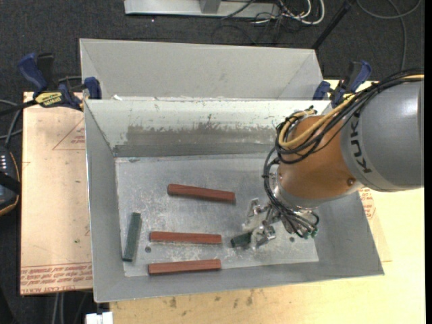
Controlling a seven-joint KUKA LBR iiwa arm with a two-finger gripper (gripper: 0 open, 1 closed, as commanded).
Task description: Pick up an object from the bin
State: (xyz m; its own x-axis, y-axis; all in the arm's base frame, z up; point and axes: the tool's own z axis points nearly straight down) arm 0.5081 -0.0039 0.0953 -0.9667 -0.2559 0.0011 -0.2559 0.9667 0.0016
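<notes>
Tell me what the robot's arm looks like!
The arm is a fat, rounded, silver-grey tube with black letters on its side; "KU" is readable. Next comes a smooth orange-brown cover shaped like an egg. Black and yellow cables loop round the cover's top. At the tip sits the end effector, small and made of shiny metal, with thin wires on it.

reddish-brown flat rectangular bar (201, 193), uppermost, right end slightly lower | second reddish-brown bar (185, 237) below it, near level | third reddish-brown bar (184, 266) just below, parallel, not touching | dark grey-green slim bar (131, 236) left of all three, running top to bottom | pale grey metal stand base (202, 4) and black cables (297, 9) on dark carpet (40, 19), top of view
</notes>
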